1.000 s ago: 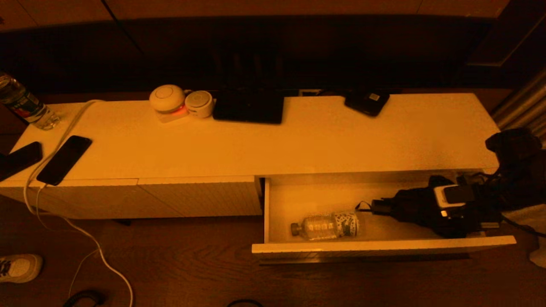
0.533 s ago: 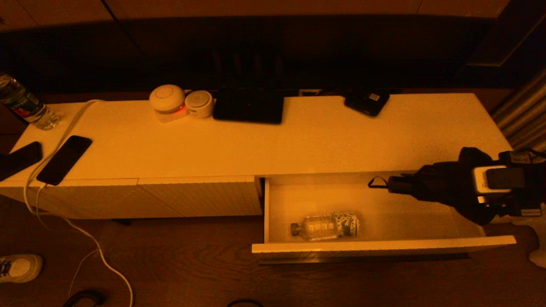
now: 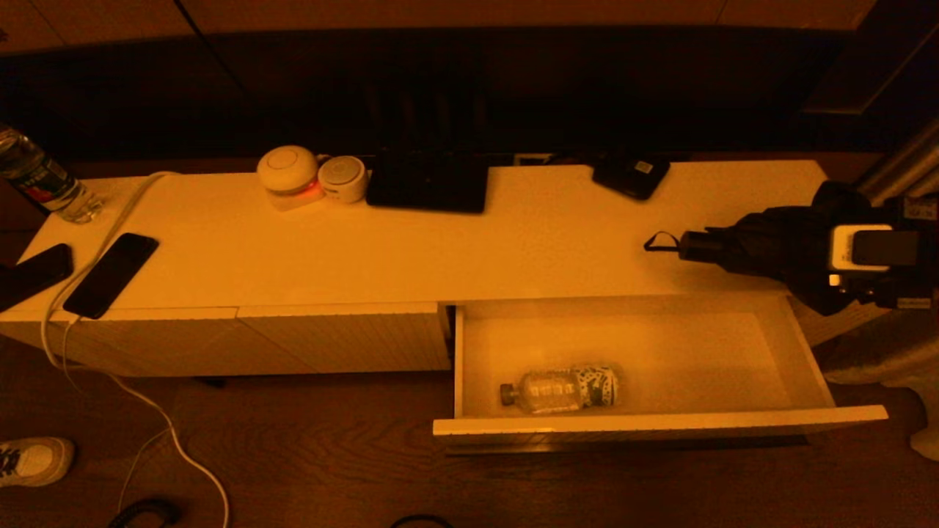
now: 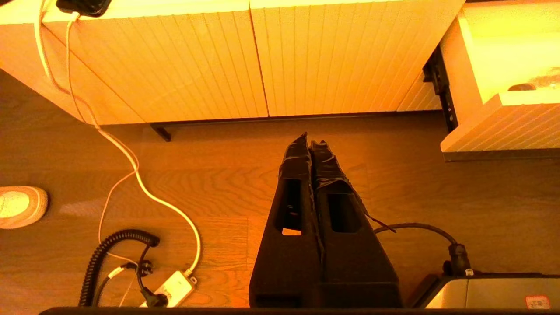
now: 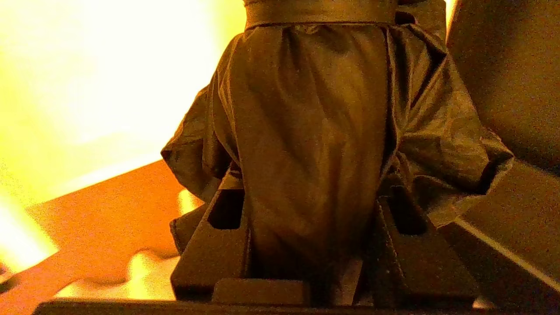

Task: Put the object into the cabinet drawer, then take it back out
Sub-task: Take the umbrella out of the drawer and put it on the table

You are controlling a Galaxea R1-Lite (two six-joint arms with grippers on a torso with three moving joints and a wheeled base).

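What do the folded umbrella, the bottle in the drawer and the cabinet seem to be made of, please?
Folded umbrella: thin dark woven fabric, matte, wrinkled and gathered. Bottle: clear plastic, probably, see-through body with a patterned label. Cabinet: smooth white painted or laminated board, probably, with finely ribbed fronts.

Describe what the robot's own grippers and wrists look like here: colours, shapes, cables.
Left gripper: two long black tapered fingers with rectangular cut-outs, tips wrapped in black tape, a black cable beside them. Right gripper: matching black slotted fingers; a white-and-dark module sits on its wrist in the head view.

Folded umbrella [image 3: 763,246] above cabinet top
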